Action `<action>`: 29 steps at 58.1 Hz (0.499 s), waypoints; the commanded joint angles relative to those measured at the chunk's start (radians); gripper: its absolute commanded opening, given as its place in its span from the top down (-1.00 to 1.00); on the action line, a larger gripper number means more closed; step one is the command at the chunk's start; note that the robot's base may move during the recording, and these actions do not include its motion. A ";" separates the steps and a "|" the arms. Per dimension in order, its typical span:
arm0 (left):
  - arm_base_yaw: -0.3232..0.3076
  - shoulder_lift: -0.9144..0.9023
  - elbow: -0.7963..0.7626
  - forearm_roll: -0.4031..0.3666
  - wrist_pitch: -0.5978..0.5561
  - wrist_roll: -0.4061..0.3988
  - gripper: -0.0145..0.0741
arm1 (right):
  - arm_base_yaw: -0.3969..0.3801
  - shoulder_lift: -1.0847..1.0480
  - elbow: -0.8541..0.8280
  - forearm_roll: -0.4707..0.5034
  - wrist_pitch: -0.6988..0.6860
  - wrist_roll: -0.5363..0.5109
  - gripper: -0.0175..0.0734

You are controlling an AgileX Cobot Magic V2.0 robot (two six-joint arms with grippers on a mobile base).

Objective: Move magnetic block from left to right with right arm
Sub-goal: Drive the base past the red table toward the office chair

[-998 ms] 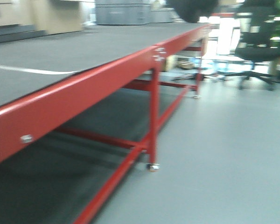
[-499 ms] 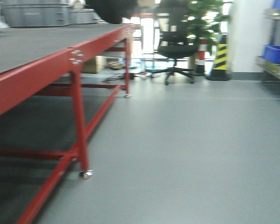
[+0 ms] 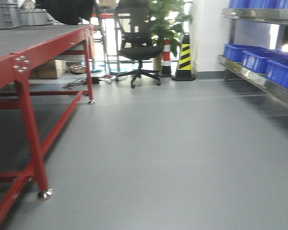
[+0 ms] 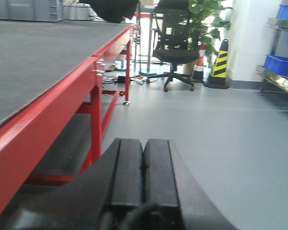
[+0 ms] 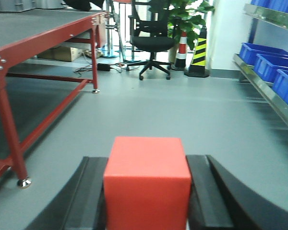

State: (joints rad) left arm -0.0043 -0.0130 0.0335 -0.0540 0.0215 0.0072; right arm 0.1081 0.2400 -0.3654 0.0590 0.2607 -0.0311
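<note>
The magnetic block (image 5: 147,179), a plain red cube, fills the bottom of the right wrist view. My right gripper (image 5: 147,165) is shut on it, one black finger pressed to each side, and it hangs above the grey floor. In the left wrist view my left gripper (image 4: 144,143) is shut with nothing in it, its two black pads touching, beside the red-framed table (image 4: 48,120). Neither gripper nor the block shows in the front view.
A red-framed table with a dark grey top (image 3: 19,62) runs along the left, its leg on a castor (image 3: 44,194). A black office chair (image 3: 137,45), a striped cone (image 3: 185,57) and a plant stand behind. Shelving with blue bins (image 3: 259,60) lines the right.
The front view has swung to the right: the table slid from the centre to the left edge, and the yellow-black cone and blue-bin shelves have come into view.
</note>
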 commanded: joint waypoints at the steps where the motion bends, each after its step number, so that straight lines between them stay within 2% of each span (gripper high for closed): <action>1: -0.004 -0.012 0.007 -0.003 -0.078 -0.007 0.96 | -0.004 0.007 -0.029 -0.004 -0.088 -0.010 -0.14; 29: -0.004 -0.012 0.007 -0.003 -0.078 -0.007 0.96 | -0.004 0.007 -0.029 -0.004 -0.088 -0.010 -0.14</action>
State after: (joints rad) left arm -0.0043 -0.0130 0.0335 -0.0540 0.0215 0.0072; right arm 0.1081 0.2393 -0.3654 0.0590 0.2607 -0.0311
